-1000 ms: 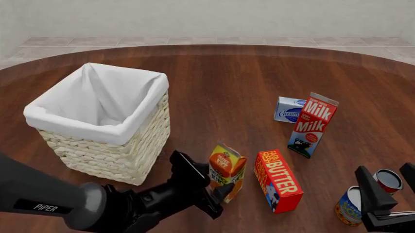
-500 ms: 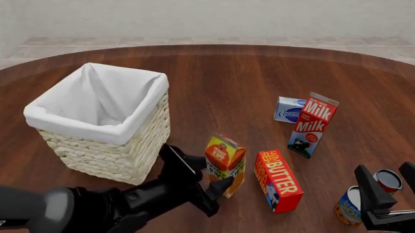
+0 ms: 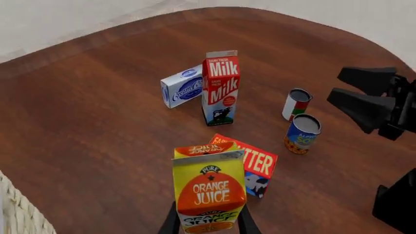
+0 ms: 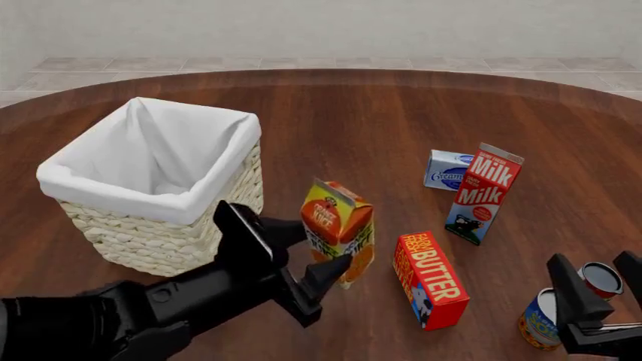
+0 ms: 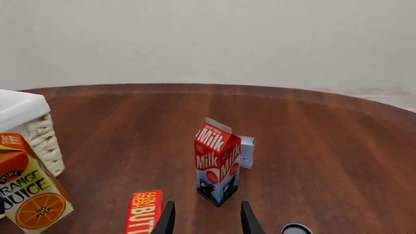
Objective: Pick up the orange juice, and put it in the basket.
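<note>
The work surface is a round table of dark reddish-brown wood planks. Beyond its far edge lies a beige tiled floor, bounded by a plain pale wall.

The left gripper is closed on the orange juice, one black finger on each side of the carton's lower half. The carton is tilted and appears lifted clear of the table. In the left wrist view the orange juice fills the lower centre, with the two fingers pressed against its sides.

The basket stands on the table just to the left of the left gripper, close beside the forearm; its white cloth lining folds over the rim. Nothing lies between the held carton and the basket rim.

To the right of the held carton, near it, the red butter box lies on the table. Farther right and beyond it, the red-and-white milk carton stands upright, with a small blue-and-white cream cheese box just behind it.

The right gripper sits low at the near right edge, well apart from the orange juice, its fingers spread and empty. Two cans are beside it: a blue-and-yellow can just to its left and a red-and-green can between its fingers as seen from the front. The right wrist view looks past the gripper's spread fingers toward the milk carton.
</note>
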Controlling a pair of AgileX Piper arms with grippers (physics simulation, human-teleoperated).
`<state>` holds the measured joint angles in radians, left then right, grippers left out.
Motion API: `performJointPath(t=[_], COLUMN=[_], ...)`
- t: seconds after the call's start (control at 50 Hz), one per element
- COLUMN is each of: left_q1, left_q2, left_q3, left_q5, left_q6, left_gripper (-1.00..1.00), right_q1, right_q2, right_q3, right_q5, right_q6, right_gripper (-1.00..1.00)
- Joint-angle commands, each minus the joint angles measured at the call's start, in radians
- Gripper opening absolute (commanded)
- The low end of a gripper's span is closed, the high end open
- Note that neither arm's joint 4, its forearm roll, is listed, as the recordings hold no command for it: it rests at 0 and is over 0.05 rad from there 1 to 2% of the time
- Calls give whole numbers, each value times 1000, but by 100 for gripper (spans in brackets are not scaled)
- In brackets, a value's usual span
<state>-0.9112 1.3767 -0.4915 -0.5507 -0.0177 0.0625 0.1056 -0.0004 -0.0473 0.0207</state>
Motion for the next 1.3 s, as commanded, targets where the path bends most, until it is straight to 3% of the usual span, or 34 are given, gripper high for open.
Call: performJointPath(t=[0.02,0.04,0.08,0.14,0.38,0.68,0.82,0.84,0.9,1.04,1.06,1.08,1.1,1.14,1.26,1.3], left_q1=[-13,-28,-33,-33,-57,-9,24,33,62,90,102,105,99,125,137,158], left_q2=[-136,-148,-162,-188,-324,-397,-402,-406,-421,-448,-444,-437,-446,-454,-485,-503], left_q3=[-27,-30,-49,-63,-151,-258,-286,-288,-316,-357,-354,-350,-351,-345,-341,-365], left_q5=[99,100,133,163,341,474,527,533,579,639,640,642,644,655,703,742], left_q6=[59,69,25,64,74,116,104,133,72,3,68,88,56,92,26,33], left_gripper=[-100,-100,-100,-100,-100,-100,-100,-100,-100,-100,-100,-100,-100,-100,-100,-100], right_q1=[7,8,10,13,24,29,26,26,30,28,28,27,27,28,29,30], right_q2=[16,17,17,21,48,63,69,73,76,79,81,83,84,84,74,55], right_q3=[0,0,0,0,0,0,0,0,0,0,0,0,0,0,0,0], right_q5=[-9,-9,-9,-10,-29,-39,-42,-45,-46,-46,-49,-51,-51,-51,-44,-26], right_q6=[17,18,16,15,14,17,20,20,19,17,18,19,19,19,18,18], right_gripper=[100,100,100,100,100,100,100,100,100,100,100,100,100,100,100,100])
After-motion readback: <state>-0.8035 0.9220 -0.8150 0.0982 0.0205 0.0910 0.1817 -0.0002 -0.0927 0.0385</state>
